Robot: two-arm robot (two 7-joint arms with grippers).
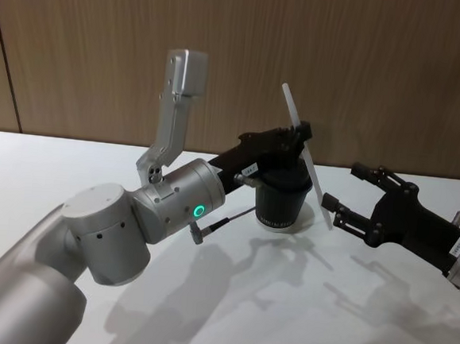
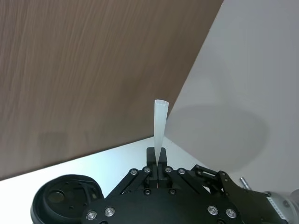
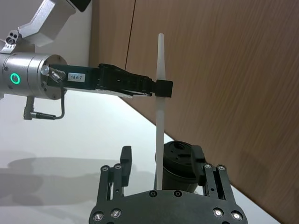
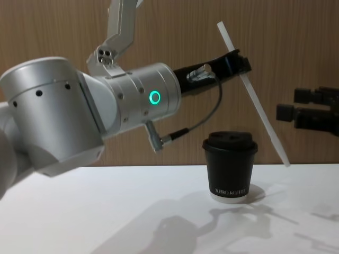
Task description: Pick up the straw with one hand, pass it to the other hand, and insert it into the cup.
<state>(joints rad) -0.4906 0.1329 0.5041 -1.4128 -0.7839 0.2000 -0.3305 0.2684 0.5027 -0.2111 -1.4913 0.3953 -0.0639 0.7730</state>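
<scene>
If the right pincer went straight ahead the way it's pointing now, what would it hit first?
Probably the straw, which the left pincer holds slanted directly in front of the open right pincer. The cup stands just beyond it; exact depth is unclear.

I saw bare table point(image 1: 71, 159) left of the cup point(image 4: 230, 166); on its right the slanting straw point(image 4: 253, 92) and right gripper point(image 1: 344, 189) blocked the way.

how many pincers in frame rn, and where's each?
2. The left pincer is shut on the straw, above the cup. The right pincer is open beside the straw's lower end, right of the cup.
</scene>
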